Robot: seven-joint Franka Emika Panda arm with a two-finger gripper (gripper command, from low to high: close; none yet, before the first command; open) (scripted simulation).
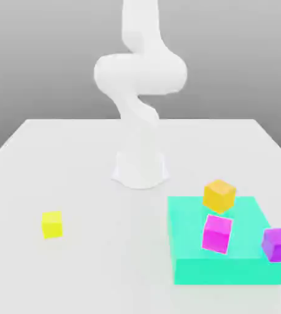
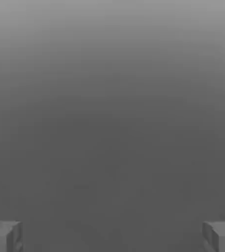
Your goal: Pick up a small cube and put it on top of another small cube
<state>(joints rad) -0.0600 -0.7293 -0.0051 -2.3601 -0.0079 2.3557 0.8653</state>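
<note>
Several small cubes lie on the white table [image 1: 75, 165]. A yellow cube [image 1: 52, 224] sits alone toward the exterior view's left. An orange cube [image 1: 219, 195], a magenta cube [image 1: 217, 233] and a purple cube [image 1: 279, 244] are on or at a flat teal block [image 1: 192, 245] toward the exterior view's right. The white arm [image 1: 140, 80] rises from its base [image 1: 140, 168] at the table's middle, far above the cubes. In the hand view my gripper [image 2: 112, 236] is open, its two fingertips [image 2: 4, 236] far apart with nothing between them, facing plain grey background.
The teal block is a raised platform near the table's front on the exterior view's right. The purple cube sits at its right edge. Bare table lies between the yellow cube and the teal block.
</note>
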